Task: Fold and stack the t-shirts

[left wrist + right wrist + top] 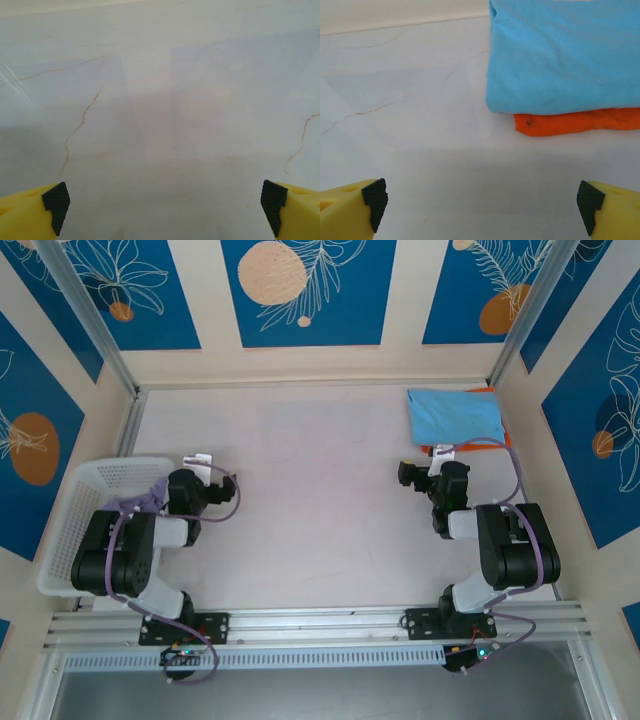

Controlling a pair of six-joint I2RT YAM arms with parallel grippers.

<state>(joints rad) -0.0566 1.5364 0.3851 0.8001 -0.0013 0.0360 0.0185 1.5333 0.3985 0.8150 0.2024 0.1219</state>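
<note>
A folded light blue t-shirt (455, 414) lies at the table's far right on a folded orange t-shirt (437, 449), whose edge peeks out below it. In the right wrist view the blue tee (565, 55) covers the orange one (580, 122) just ahead of my open right gripper (482, 202). The right gripper (412, 476) hangs a little in front of the stack, nothing between its fingers. A lavender-purple t-shirt (143, 502) lies bunched in the basket, partly hidden by my left arm. My left gripper (225, 490) is open over bare table (165, 125).
A white plastic mesh basket (95, 502) stands at the left edge of the table beside the left arm. Pale walls with blue panels close in the table on three sides. An aluminium rail (320, 625) runs along the near edge.
</note>
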